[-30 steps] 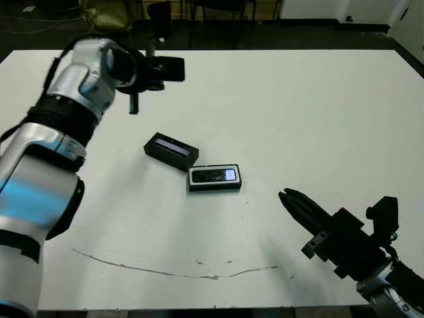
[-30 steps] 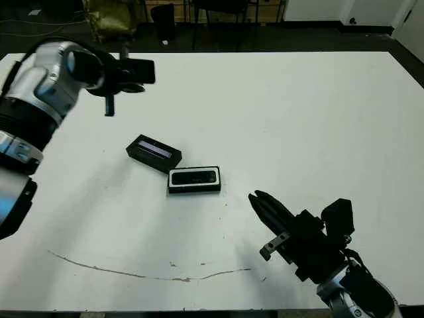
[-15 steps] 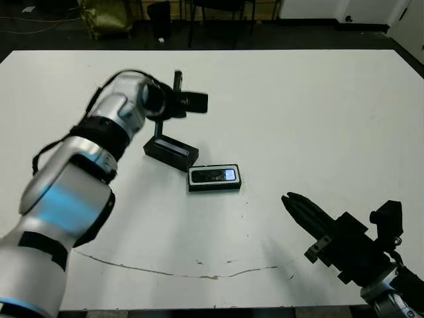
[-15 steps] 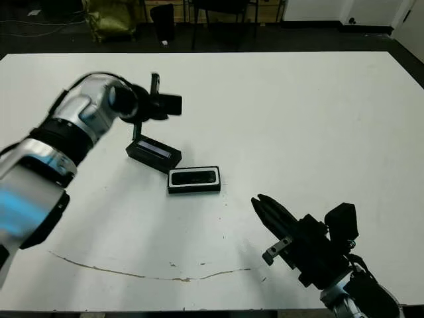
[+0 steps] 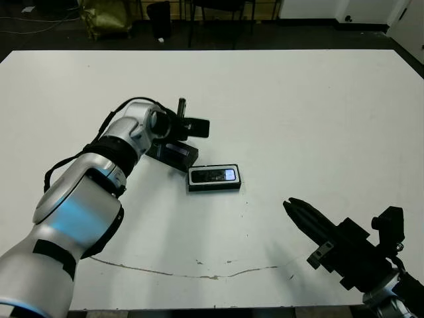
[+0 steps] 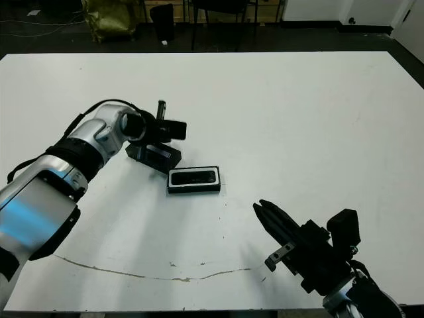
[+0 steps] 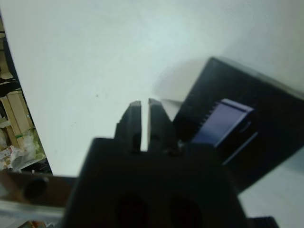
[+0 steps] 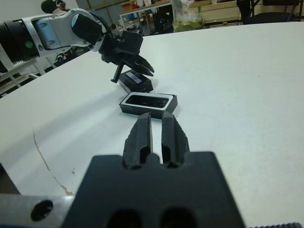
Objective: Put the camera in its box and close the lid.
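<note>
- The camera (image 5: 216, 175) lies flat inside the box (image 5: 214, 178), pale bluish patch toward the robot's right end; the box sits open near the middle of the white worktop (image 5: 298, 119).
- The lid (image 5: 175, 154) rests on the worktop just beside the box, off its far-left corner and angled to it — not on the box.
- The left end effector (image 6: 161, 129) hangs right over the lid; in the left wrist view its fingers (image 7: 142, 124) are pressed almost together with only a thin slit between them and nothing gripped, the lid's pale strip just beside their tips.
- The right end effector (image 5: 299, 212) hovers over bare worktop near the front edge, well apart from the box, fingers nearly closed and empty — pointing toward the box in the right wrist view.
- A thin brown scuff line (image 5: 199, 271) crosses the worktop near the front edge.
</note>
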Available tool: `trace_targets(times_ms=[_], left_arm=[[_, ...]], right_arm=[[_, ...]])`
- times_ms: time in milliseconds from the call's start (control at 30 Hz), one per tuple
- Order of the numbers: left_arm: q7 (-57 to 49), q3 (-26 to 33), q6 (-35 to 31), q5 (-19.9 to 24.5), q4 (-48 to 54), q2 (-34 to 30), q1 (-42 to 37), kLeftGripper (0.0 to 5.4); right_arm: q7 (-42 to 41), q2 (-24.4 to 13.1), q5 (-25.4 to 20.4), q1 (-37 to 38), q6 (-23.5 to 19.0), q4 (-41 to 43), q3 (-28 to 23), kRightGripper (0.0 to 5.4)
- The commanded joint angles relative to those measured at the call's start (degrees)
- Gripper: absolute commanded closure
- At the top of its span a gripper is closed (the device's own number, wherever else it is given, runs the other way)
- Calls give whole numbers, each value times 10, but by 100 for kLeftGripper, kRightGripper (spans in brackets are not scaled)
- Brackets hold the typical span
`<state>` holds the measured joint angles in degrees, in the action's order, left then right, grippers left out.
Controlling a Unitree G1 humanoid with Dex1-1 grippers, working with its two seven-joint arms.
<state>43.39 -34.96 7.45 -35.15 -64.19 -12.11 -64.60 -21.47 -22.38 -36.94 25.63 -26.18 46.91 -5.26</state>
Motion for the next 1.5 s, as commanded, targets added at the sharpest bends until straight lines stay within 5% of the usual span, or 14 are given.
trace_targets(times_ms=[33, 200, 433, 667, 1500], left_arm=[[8, -9, 1, -8, -10, -6, 28, 540], [17, -15, 2, -13, -13, -14, 32, 540], [38, -12, 1, -12, -2, -38, 33, 540], [66, 0, -28, -3, 31, -61, 40, 540], [202, 55, -133, 65, 372, -154, 174, 540]], right_arm=[[13, -9, 17, 13, -12, 6, 2, 537], [28, -17, 29, 16, -30, 17, 2, 537], [-6, 7, 3, 12, 9, -8, 4, 537], [24, -11, 10, 13, -26, 15, 0, 537], [31, -4, -39, -27, -36, 11, 6, 537]])
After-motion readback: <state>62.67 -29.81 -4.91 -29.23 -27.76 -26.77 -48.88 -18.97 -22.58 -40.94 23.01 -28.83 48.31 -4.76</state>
